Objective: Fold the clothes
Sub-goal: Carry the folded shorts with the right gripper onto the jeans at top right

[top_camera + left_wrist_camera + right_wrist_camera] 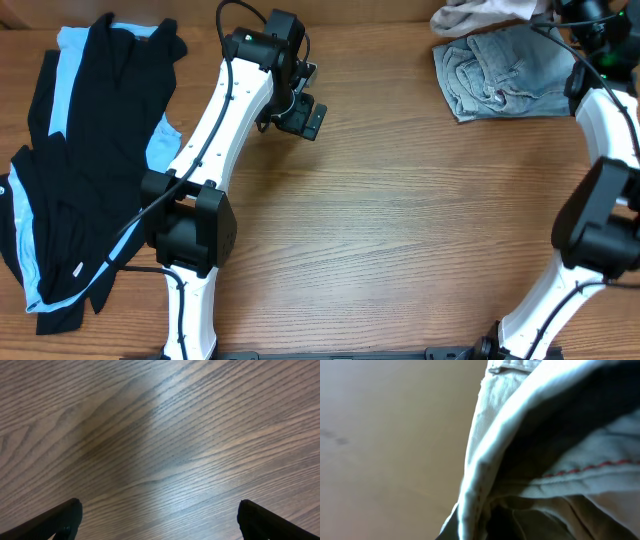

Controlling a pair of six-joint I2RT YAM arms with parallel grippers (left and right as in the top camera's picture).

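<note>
Beige shorts [520,435] crowd the right wrist camera, pinched in the right end effector [562,10] at the far right corner of the surface [400,220]. The left end effector [159,519] hangs spread above the wood.

Black garment [80,150] with light-blue panels: spread loosely and rumpled, filling the left of the overhead frame, one blue strip running down its length.

Denim shorts [505,75]: small, light blue, crumpled flat at upper right.

Khaki shorts [480,15]: beige, bunched at the top right edge, just above the denim. In my right wrist view their folds [485,435] fill the right half, with seams and red stitching showing.
</note>
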